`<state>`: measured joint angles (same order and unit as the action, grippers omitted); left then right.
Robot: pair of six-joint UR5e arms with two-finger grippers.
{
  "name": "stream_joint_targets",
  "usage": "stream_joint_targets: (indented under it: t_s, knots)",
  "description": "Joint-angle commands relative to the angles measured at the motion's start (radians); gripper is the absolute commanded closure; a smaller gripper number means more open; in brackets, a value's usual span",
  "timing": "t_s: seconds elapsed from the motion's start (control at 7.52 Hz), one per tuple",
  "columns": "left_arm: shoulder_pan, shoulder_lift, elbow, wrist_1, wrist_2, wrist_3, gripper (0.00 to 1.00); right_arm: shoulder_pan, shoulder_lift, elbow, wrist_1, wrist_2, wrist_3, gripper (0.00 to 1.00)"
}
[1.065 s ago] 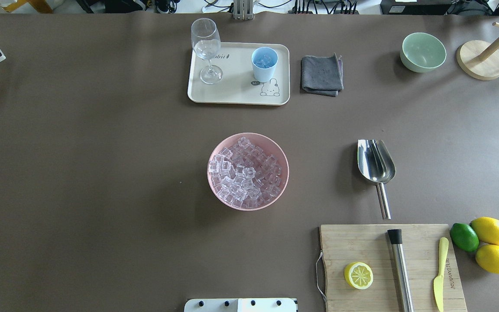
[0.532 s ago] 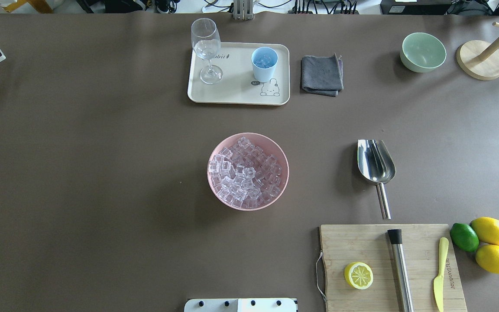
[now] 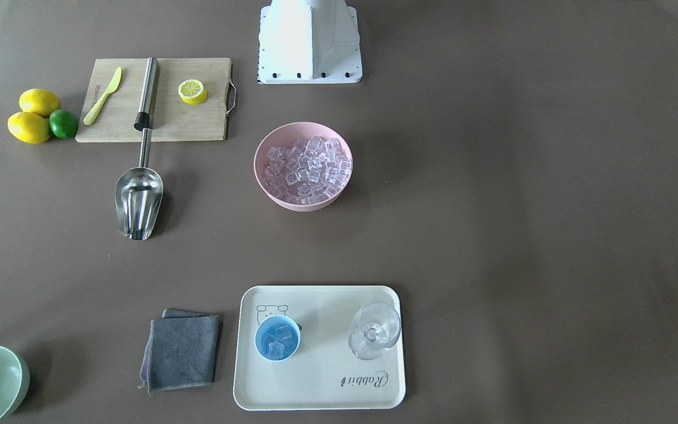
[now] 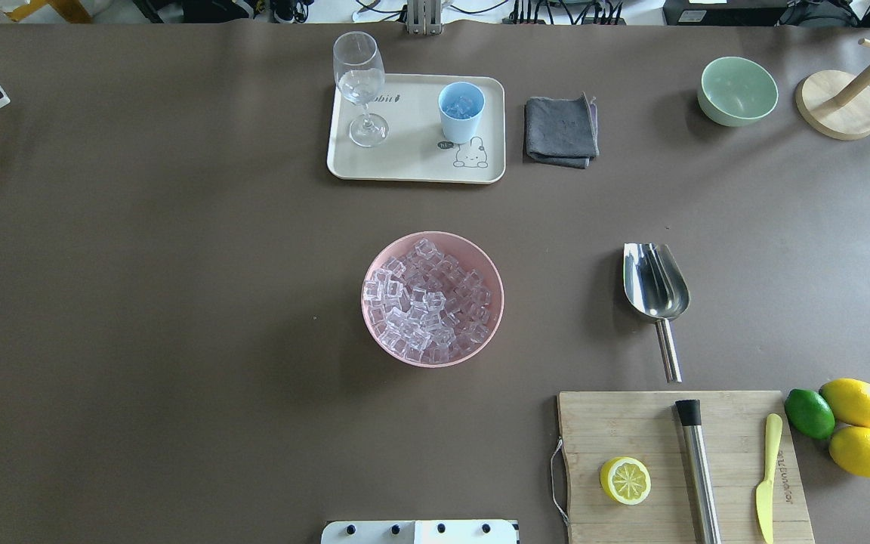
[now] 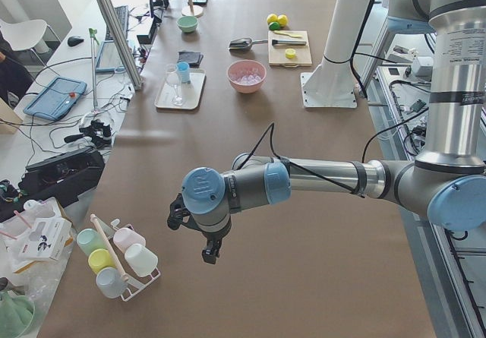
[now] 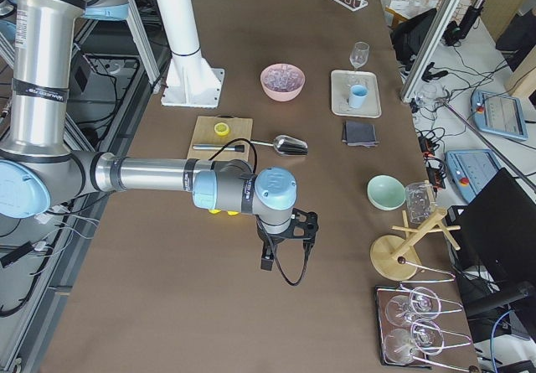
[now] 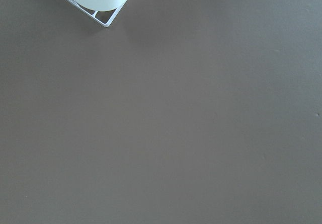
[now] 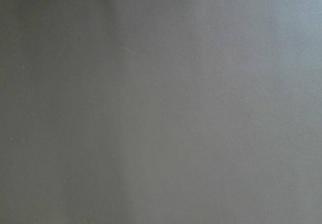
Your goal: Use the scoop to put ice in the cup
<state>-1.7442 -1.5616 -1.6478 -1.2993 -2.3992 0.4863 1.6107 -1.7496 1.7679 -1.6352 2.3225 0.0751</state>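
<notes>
Ice [image 4: 433, 298]: small clear glassy cubes, many alike, lying heaped loosely in a pink bowl [image 4: 439, 362] at the middle of the table [image 4: 178, 302]. A few more cubes are sitting inside the cup [image 4: 461, 121].

Cup: small, light blue, opaque, plain rim. It is standing upright on a cream tray [image 4: 412, 147] at the far side of the table, in the tray's right half as the overhead view shows it.

Scoop [image 4: 655, 283]: shiny steel, deep rounded trough, thin round handle. It is lying on the table on the robot's right, trough facing up and showing bare metal, well apart from bowl and cup. The handle end is pointing at a wooden cutting board [image 4: 601, 423] and stopping just short of its edge.
</notes>
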Motion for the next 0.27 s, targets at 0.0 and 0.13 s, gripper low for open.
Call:
stream_joint_targets:
  t_s: [0.0, 0.13]
  knots:
    - [0.002, 0.0, 0.002, 0.0, 0.0, 0.0, 0.02, 0.0, 0.001, 0.001, 0.0, -0.002, 0.0, 0.01]
    - [0.0, -0.002, 0.006, 0.0, 0.0, 0.0, 0.02, 0.0, 0.001, 0.001, 0.0, -0.002, -0.001, 0.01]
